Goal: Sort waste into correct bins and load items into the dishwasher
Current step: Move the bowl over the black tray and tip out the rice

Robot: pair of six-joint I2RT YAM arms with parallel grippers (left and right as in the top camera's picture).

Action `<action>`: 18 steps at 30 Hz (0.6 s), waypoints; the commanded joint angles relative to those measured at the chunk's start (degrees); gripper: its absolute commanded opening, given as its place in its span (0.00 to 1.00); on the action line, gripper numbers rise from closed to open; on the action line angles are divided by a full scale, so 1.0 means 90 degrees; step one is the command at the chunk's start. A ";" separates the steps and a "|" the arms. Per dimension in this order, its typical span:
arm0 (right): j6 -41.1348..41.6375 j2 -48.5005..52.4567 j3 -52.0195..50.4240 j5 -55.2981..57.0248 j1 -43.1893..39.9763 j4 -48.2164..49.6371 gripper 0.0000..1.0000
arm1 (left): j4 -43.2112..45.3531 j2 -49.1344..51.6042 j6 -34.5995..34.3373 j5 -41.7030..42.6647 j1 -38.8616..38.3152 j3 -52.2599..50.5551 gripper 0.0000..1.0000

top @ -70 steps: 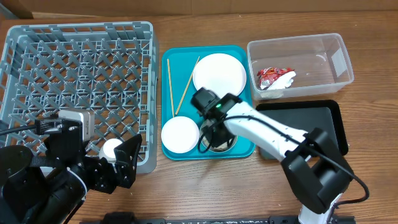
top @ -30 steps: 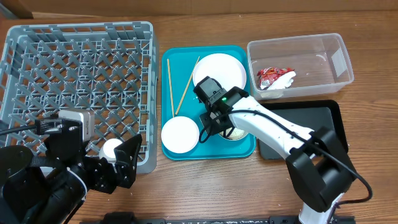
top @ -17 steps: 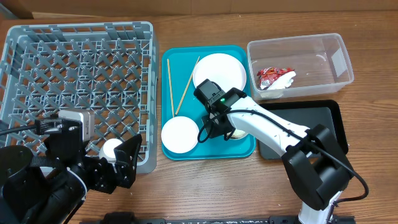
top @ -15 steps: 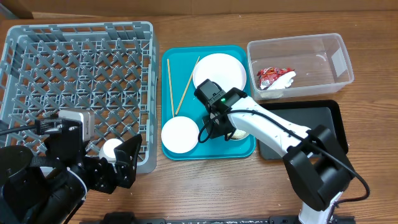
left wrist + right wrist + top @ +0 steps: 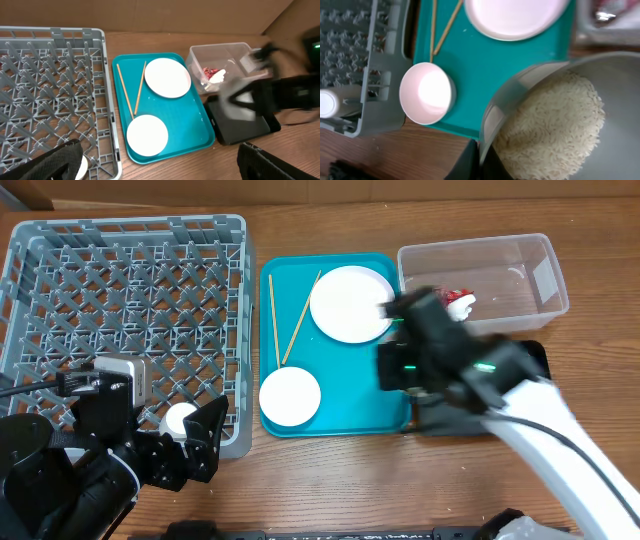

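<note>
Right gripper (image 5: 481, 162), at the bottom edge of the right wrist view, is clamped on the rim of a round white bowl (image 5: 506, 102), one dark finger outside the wall and the other inside. The bowl's wall is smooth and dull, and it fills the lower right of that frame. A heap of small white rice-like grains (image 5: 555, 125) lies inside it, loose and granular, covering the bottom and reaching up toward the rim just beside the gripper.

Under the bowl lies a smooth teal rectangular plastic tray (image 5: 485, 65). On it are a round white plate (image 5: 515, 15) at the top of the frame, a small round white bowl (image 5: 426, 93) at the left, and a pair of thin light wooden chopsticks (image 5: 434, 25) at the upper left, crossing at their lower ends. A grey plastic lattice dish rack (image 5: 365, 55) borders the tray on the left, on a brown wooden worktop (image 5: 395, 155).

In the overhead view the right arm is blurred over the tray's right edge. A clear rectangular plastic tub (image 5: 510, 280) at the upper right holds a crumpled red-and-white plastic wrapper (image 5: 211, 73). A shallow black rectangular tray (image 5: 240, 127) lies just below the tub.

Left gripper (image 5: 195, 442) sits at the lower left, by the rack's lower right corner, its dark fingers spread wide.
</note>
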 commanded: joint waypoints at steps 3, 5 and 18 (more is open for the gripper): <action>-0.1365 -0.0257 -0.0136 -0.1855 -0.1620 -0.0585 0.04 | 0.0007 0.0010 0.0117 0.0068 -0.0041 0.0058 1.00; -0.1797 -0.0233 -0.0333 -0.2584 -0.2251 -0.0624 0.04 | 0.0007 0.0010 0.0117 0.0068 -0.0041 0.0058 1.00; -0.5185 0.1358 -0.2191 -0.6623 -0.5122 -0.0114 0.04 | 0.0005 0.0010 0.0117 0.0068 -0.0041 0.0058 1.00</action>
